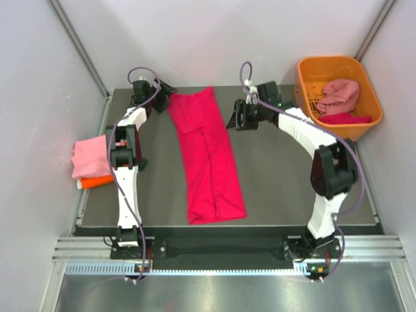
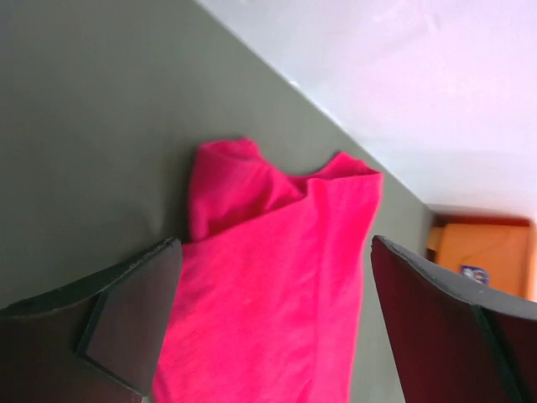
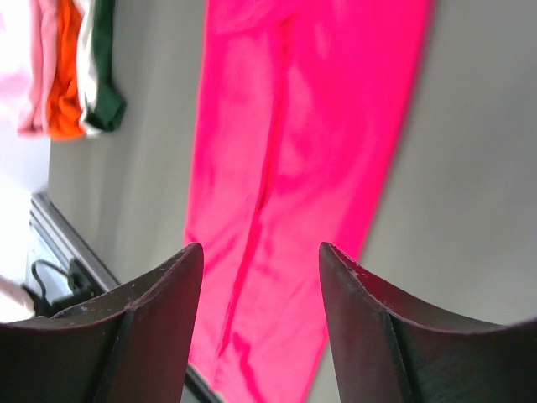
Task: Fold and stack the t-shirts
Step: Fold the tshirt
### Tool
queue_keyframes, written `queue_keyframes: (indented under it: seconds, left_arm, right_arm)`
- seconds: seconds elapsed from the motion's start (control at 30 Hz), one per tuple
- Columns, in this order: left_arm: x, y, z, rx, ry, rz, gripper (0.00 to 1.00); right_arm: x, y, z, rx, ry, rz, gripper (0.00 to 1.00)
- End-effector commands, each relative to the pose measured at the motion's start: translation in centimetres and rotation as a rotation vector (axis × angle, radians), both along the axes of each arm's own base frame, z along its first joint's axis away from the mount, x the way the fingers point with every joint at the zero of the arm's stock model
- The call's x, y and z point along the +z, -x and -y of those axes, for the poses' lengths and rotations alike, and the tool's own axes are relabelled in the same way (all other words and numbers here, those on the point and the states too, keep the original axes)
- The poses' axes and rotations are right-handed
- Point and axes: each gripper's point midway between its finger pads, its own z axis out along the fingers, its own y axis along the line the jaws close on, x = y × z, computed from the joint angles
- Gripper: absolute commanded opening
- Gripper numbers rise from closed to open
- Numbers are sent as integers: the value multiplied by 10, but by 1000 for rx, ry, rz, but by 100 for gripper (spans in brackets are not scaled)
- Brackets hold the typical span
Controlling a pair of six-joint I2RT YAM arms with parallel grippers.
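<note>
We work on a dark grey table (image 1: 279, 188) closed in by white walls. At its left edge sits a stack of folded shirts (image 1: 90, 159), pale pink on top and orange beneath. The left gripper (image 1: 169, 90) hovers with jaws spread wide and empty above the far left corner of the crimson shirt (image 1: 208, 156). That shirt lies flat mid-table, folded into a long narrow strip running from the far edge toward us, drifting a little right. The right gripper (image 1: 233, 122), jaws parted and holding nothing, hangs just beside the strip's far right edge. With both arms at the far end, we judge the coming fold runs lengthwise, far end toward near. The orange basket (image 1: 374, 97) at far right holds more shirts.
</note>
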Motion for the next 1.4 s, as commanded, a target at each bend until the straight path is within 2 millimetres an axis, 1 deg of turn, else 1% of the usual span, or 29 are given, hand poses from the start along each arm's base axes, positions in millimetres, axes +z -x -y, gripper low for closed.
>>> queue_keyframes:
  seconds: [0.0,0.03,0.07,0.1,0.13,0.17,0.2,0.23,0.27,0.3,0.33,0.37,0.4,0.43,0.47,0.5,0.53,0.57,0.63,0.67,0.7,0.73,0.77,0.83,1.1,1.2,1.23,1.3,1.37]
  left_arm:
    - [33,7,-22,35,-84,39,99]
    - [35,8,-23,36,-89,34,99]
    - [43,10,-25,47,-102,36,99]
    - [40,15,-26,50,-104,21,98]
    - [41,19,-25,49,-102,17,98]
    - [57,23,-26,58,-100,38,98]
    - [47,32,-26,62,-100,10,98]
    - [52,35,-26,63,-99,21,98]
    - [56,44,-26,66,-104,19,98]
    - [60,47,-27,69,-107,19,98]
    - [72,52,-26,69,-110,31,98]
    - [74,56,-26,66,-115,29,97]
    - [70,63,-26,67,-118,9,97]
    - [81,68,-25,67,-119,20,97]
    - [75,75,-25,65,-118,4,97]
    - [78,79,-25,64,-116,5,96]
    - [88,84,-23,62,-111,14,96]
    - [81,90,-23,62,-104,-5,96]
    - [92,98,-20,57,-95,8,95]
    - [87,103,-20,61,-93,-10,95]
    - [93,107,-19,58,-93,-3,95]
    - [93,109,-20,63,-96,-8,95]
    - [87,114,-20,63,-98,-41,94]
    - [90,118,-21,60,-107,-45,94]
    - [89,134,-19,49,-136,-54,93]
    - [88,137,-18,43,-151,-60,93]
    - [86,138,-18,40,-159,-65,92]
    - [82,138,-18,40,-169,-72,92]
    - [76,137,-15,32,-174,-82,91]
  right_arm:
    - [9,-33,15,37,-69,-2,58]
    - [-12,-41,18,31,-60,-49,59]
    - [-8,-53,23,27,-80,-49,59]
    - [-32,-59,24,20,-71,-109,59]
    - [-38,-64,26,16,-67,-122,58]
    - [-40,-71,27,13,-73,-125,58]
    - [-55,-73,27,13,-70,-152,58]
    - [-61,-75,28,10,-69,-158,58]
    - [-71,-77,28,7,-70,-174,58]
    - [-74,-76,27,12,-75,-182,57]
    - [-77,-75,26,24,-93,-193,57]
    - [-80,-75,26,27,-100,-200,57]
    - [-86,-74,25,36,-105,-214,57]
    - [-89,-71,24,45,-111,-224,56]
    - [-92,-70,23,45,-114,-232,56]
    - [-93,-69,23,47,-123,-233,56]
    - [-92,-70,20,51,-140,-231,56]
    - [-95,-67,19,51,-147,-242,56]
    - [-99,-64,15,54,-155,-251,56]
    - [-101,-62,12,58,-153,-256,56]
    - [-103,-61,11,54,-154,-264,55]
    - [-107,-58,9,52,-149,-273,55]
    - [-107,-58,7,52,-150,-269,54]
    - [-112,-54,3,46,-147,-282,53]
    - [-116,-45,-18,49,-142,-279,52]
    - [-117,-43,-23,56,-143,-283,46]
    - [-118,-44,-23,52,-145,-285,40]
    - [-120,-45,-23,43,-145,-285,35]
    - [-122,-50,-21,29,-148,-286,21]
